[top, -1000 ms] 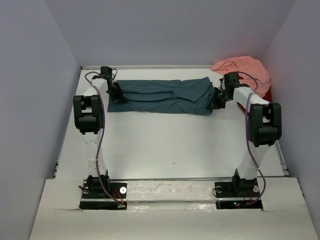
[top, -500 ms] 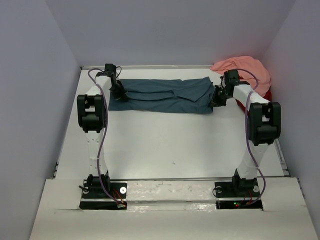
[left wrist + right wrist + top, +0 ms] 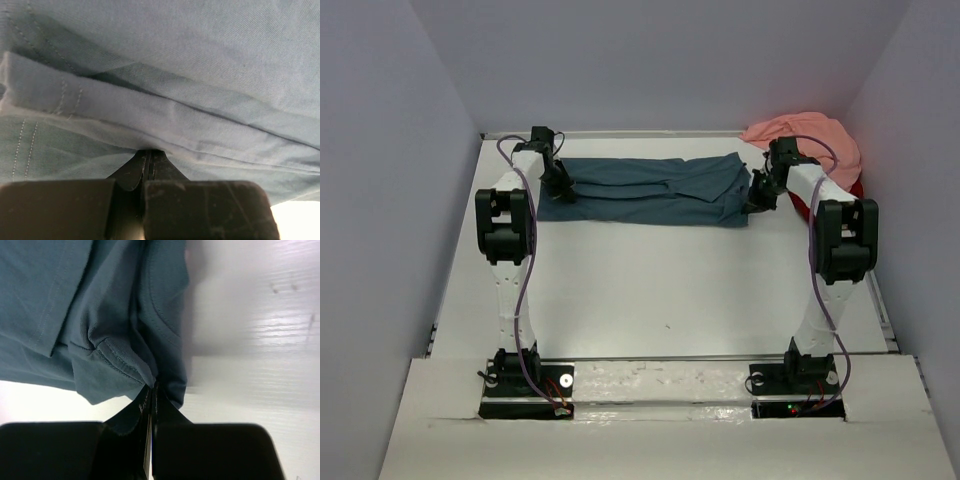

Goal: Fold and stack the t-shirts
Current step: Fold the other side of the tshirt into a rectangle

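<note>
Two grippers are clamped on the opposite ends of one garment. At the left, the left gripper is pinched tight on the left end of the dark teal-blue t-shirt. In the left wrist view its fingers are seen pressed together with a stitched fold of the cloth caught between their tips. Compared with a second ago, this gripper and its arm have been shifted slightly to the right, and the left edge of the shirt has been carried with them.

The teal-blue t-shirt is laid out as a long, loosely folded band across the far part of the white table, with creases running along its length.

At the right end, the right gripper is likewise closed narrow on the shirt. In the right wrist view a bunched, hemmed corner is held at the fingertips and the rest of the cloth is spread away from them over the table. Since the earlier frame this gripper has been moved a little to the right, so that the shirt's right edge now lies nearer the far right corner.

Just beyond it, the salmon pink t-shirt is heaped in the far right corner, and a part of the red t-shirt is seen under its near edge, against the right wall.

The table is enclosed on three sides by plain pale grey-lilac walls.
</note>
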`<action>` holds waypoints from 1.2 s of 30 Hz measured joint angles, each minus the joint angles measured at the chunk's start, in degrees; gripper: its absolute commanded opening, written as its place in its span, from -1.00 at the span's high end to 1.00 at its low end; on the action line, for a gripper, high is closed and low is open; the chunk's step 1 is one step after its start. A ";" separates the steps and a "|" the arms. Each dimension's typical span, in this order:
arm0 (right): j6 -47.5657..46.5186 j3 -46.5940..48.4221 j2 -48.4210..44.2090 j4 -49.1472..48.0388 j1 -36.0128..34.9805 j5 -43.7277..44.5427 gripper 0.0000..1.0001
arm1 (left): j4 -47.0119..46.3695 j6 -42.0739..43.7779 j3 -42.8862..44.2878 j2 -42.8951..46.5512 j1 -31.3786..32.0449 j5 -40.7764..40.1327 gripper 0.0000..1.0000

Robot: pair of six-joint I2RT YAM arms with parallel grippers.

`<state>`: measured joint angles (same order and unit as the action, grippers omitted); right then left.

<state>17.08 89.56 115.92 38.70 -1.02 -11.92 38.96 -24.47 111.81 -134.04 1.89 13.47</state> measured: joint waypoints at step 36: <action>0.85 -2.91 -0.63 3.48 5.05 -0.61 -0.29 | 3.17 -0.02 4.13 -2.10 0.04 -0.52 1.00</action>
<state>17.93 86.65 115.28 42.17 4.03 -12.53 42.13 -24.49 115.94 -136.14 1.93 12.95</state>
